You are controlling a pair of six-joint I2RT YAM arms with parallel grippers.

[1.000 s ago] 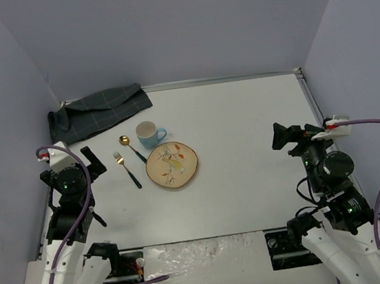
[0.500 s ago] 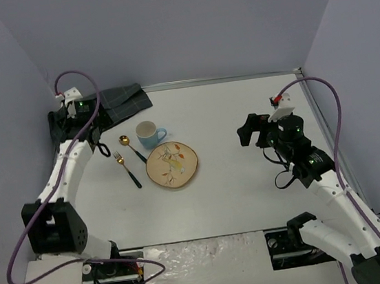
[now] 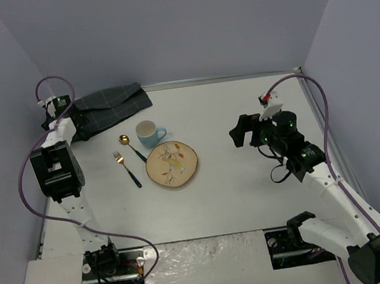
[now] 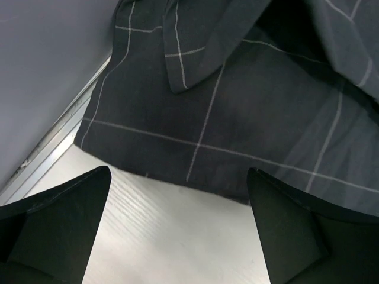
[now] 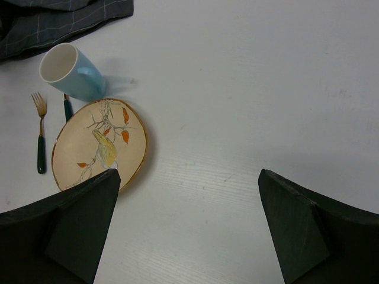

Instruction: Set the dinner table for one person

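Observation:
The white dinner table (image 3: pixel 241 108) holds a beige bird-painted plate (image 3: pixel 172 165), a blue cup (image 3: pixel 149 134), a gold fork (image 3: pixel 127 169) and a gold spoon (image 3: pixel 132 149), both with dark handles. A dark grey checked cloth (image 3: pixel 103 110) lies crumpled at the far left. My left gripper (image 3: pixel 59 125) is open and empty, low over the cloth's near-left edge (image 4: pixel 237 106); bare table (image 4: pixel 166 236) shows between its jaws (image 4: pixel 177 173). My right gripper (image 3: pixel 239 132) is open and empty above the table, right of the plate (image 5: pixel 98 145); its view (image 5: pixel 188 173) also shows the cup (image 5: pixel 68 71) and fork (image 5: pixel 40 136).
Lilac walls close the table on the left, back and right. The metal rim (image 4: pixel 47 148) runs along the left wall just beside the cloth. The spoon's handle (image 5: pixel 67 109) lies between cup and plate.
My left arm has swung out from near its base to the far-left corner over the cloth. My right arm has reached forward and left toward the middle of the table.

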